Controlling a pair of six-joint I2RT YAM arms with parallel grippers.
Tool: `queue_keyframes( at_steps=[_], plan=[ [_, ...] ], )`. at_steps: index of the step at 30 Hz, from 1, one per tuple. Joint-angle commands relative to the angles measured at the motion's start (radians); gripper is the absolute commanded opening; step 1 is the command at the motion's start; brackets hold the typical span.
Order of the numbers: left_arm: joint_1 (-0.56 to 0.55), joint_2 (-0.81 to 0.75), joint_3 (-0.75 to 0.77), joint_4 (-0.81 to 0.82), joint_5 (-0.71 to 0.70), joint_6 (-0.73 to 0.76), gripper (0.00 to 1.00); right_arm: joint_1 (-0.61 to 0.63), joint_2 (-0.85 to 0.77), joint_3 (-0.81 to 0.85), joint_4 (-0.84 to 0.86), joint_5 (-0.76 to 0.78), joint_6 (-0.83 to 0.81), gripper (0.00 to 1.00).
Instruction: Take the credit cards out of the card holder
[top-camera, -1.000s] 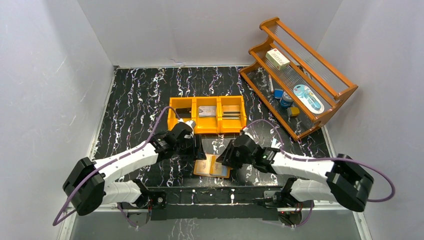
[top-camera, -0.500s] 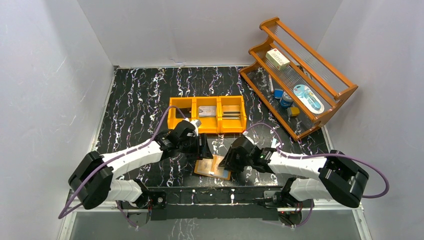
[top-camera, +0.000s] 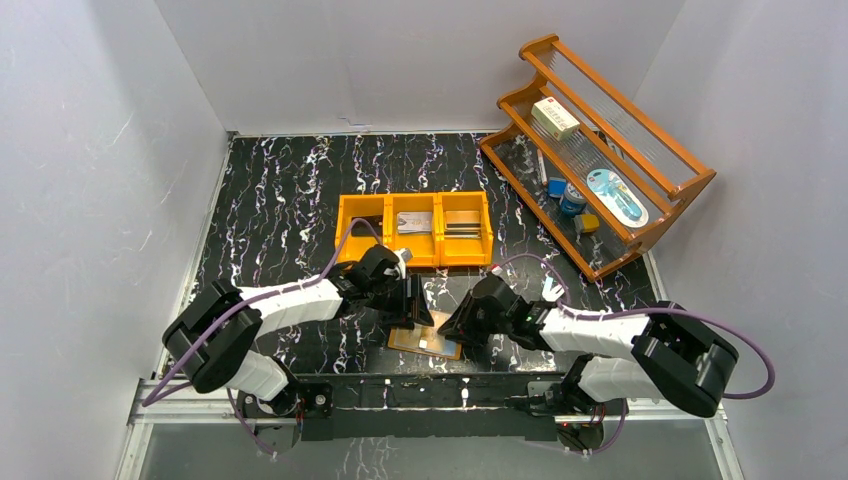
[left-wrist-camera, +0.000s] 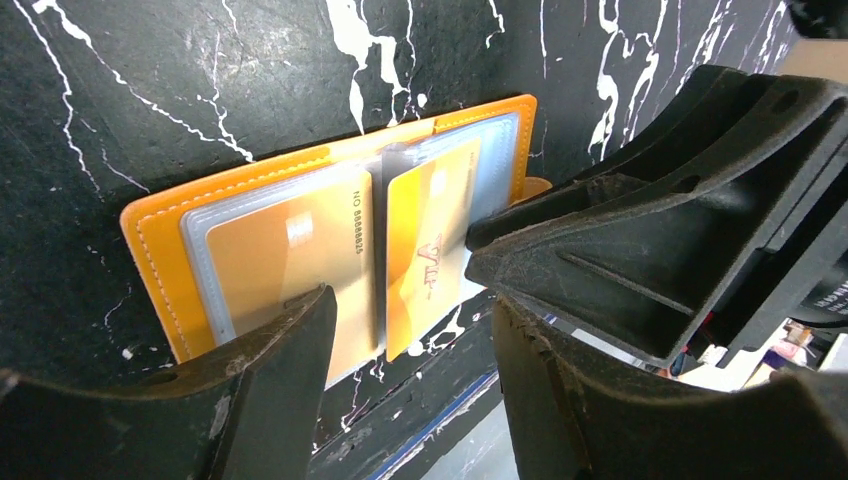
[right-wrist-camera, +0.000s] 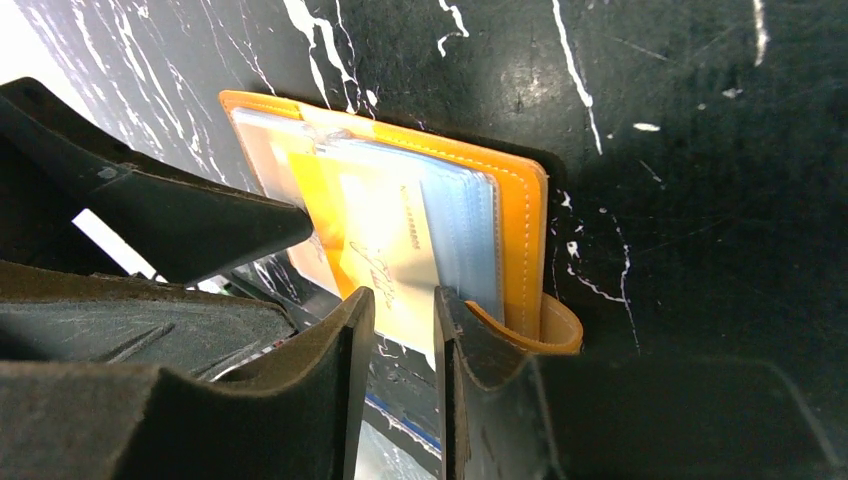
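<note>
Spanning the cell floor, the black marbled bench (top-camera: 280, 190) bears the card holder (left-wrist-camera: 150, 240), open at the near edge between both arms. The left gripper (left-wrist-camera: 410, 300) is spread over it. The right gripper (right-wrist-camera: 403, 295) is narrowed around a yellow credit card's (right-wrist-camera: 385, 250) jutting edge; I cannot tell whether it pinches.
</note>
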Motion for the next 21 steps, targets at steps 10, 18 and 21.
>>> queue_keyframes(
  at_steps=[10,18,21],
  plan=[
    [0.003,0.028,-0.141,0.208,0.093,-0.108,0.50,-0.023,0.073,-0.074,-0.004,-0.024,-0.005,0.38],
    [0.004,0.012,-0.147,0.197,0.073,-0.118,0.40,-0.025,0.072,-0.072,-0.012,-0.019,-0.003,0.38],
    [0.003,0.007,-0.140,0.183,0.064,-0.116,0.35,-0.026,0.072,-0.069,-0.018,-0.016,-0.003,0.38]
  ],
)
